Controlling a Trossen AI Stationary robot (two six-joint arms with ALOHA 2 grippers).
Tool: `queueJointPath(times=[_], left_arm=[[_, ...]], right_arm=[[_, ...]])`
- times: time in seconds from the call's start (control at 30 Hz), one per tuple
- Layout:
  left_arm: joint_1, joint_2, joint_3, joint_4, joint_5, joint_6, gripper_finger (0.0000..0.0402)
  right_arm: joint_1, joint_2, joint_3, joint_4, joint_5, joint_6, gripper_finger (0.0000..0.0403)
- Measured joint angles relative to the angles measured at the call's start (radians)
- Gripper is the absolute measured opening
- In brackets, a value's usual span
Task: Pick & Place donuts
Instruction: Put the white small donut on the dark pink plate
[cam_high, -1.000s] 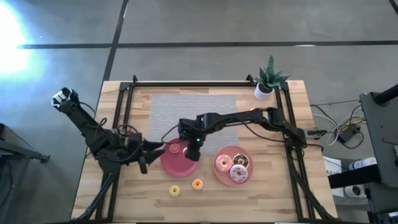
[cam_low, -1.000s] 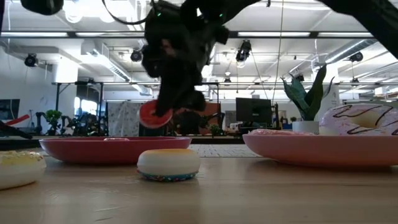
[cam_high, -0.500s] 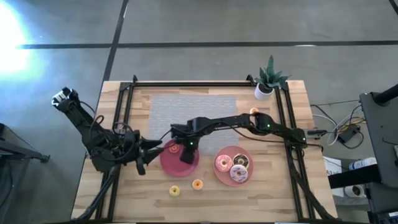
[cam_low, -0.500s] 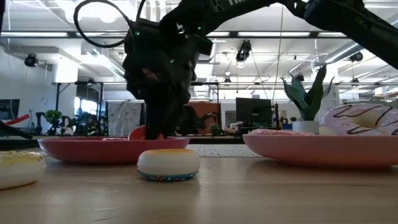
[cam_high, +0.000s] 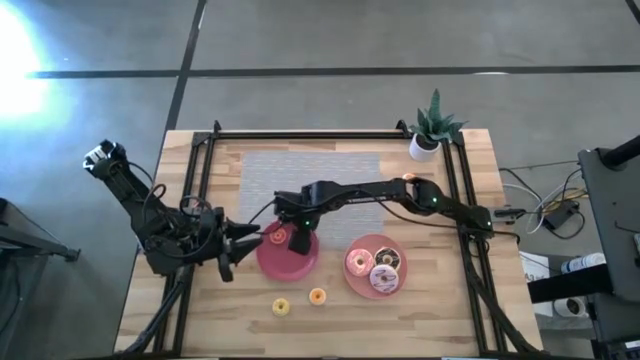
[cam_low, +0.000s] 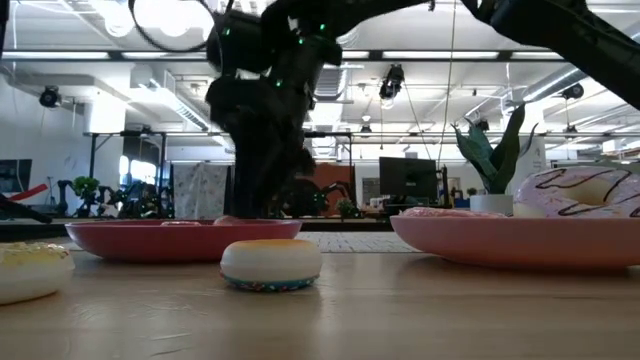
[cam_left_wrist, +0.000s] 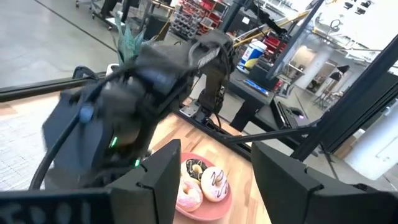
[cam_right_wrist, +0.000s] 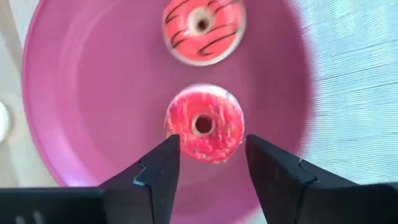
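Note:
A red sprinkled mini donut (cam_right_wrist: 204, 124) lies flat on the left pink plate (cam_right_wrist: 93, 93), beside a red dark-striped donut (cam_right_wrist: 204, 25). My right gripper (cam_right_wrist: 211, 149) hangs open just above that plate (cam_high: 270, 262), one finger on either side of the sprinkled donut and clear of it. My left gripper (cam_high: 240, 250) waits open at the plate's left rim. Three larger donuts (cam_high: 373, 265) sit on the right plate (cam_high: 352, 282). A yellow mini donut (cam_high: 281, 306) and an orange one (cam_high: 317, 296) lie on the table near the front edge.
A grey mat (cam_high: 310, 175) covers the table's far middle, and a potted plant (cam_high: 425, 143) stands at the far right corner. Black frame rails (cam_high: 200, 190) run along the table's sides. In the low view a mini donut (cam_low: 270, 265) lies before the left plate.
My right gripper, shut on the red sprinkled donut above the left plate, has come down to the plate, drifting a little toward the table's left edge, and opened. The donut has left the fingers and now lies flat on the plate.

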Motion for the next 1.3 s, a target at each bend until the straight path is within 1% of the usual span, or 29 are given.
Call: queueJointPath(times=[0.1,0.2,0.3,0.37,0.47,0.57,0.63,0.77,0.87,1.0,1.07,1.17,1.3], left_arm=[[-0.015,-0.007,0.000,-0.016,0.001,-0.002,0.0170],[-0.031,-0.015,0.000,-0.026,0.000,-0.005,0.0170],[-0.050,-0.017,0.000,-0.055,-0.001,-0.009,0.0170],[-0.065,-0.020,-0.001,-0.102,-0.002,-0.043,0.0170],[-0.089,-0.030,-0.002,-0.208,0.017,-0.157,0.0170],[-0.113,-0.044,-0.002,-0.341,0.030,-0.326,0.0170],[-0.121,-0.049,-0.002,-0.443,0.050,-0.442,0.0170],[-0.123,-0.047,-0.002,-0.621,0.101,-0.631,0.0170],[-0.122,-0.043,-0.002,-0.680,0.123,-0.709,0.0170],[-0.122,-0.042,-0.002,-0.679,0.123,-0.715,0.0170],[-0.122,-0.040,-0.002,-0.678,0.122,-0.713,0.0170],[-0.122,-0.034,-0.002,-0.678,0.113,-0.713,0.0170],[-0.118,-0.024,-0.002,-0.677,0.101,-0.713,0.0170]], right_arm=[[-0.001,-0.032,0.000,-0.024,0.087,-0.068,0.0183],[-0.003,-0.058,0.000,-0.061,0.152,-0.134,0.0185],[-0.003,-0.086,-0.003,-0.094,0.186,-0.206,0.0185],[-0.003,-0.107,-0.011,-0.099,0.209,-0.244,0.0183],[-0.007,-0.139,-0.038,-0.104,0.224,-0.271,0.0182],[-0.021,-0.183,-0.095,-0.100,0.224,-0.293,0.0182],[-0.027,-0.229,-0.153,-0.082,0.223,-0.318,0.0182],[-0.023,-0.359,-0.323,0.002,0.220,-0.331,0.0178],[-0.022,-0.475,-0.479,0.058,0.256,-0.261,0.0175],[-0.045,-0.636,-0.707,0.068,0.345,-0.112,0.0175],[-0.053,-0.720,-0.820,0.069,0.378,-0.002,0.0175],[-0.064,-0.840,-0.973,0.061,0.421,0.215,0.0175],[-0.103,-0.943,-1.116,0.034,0.435,0.490,0.0175]])
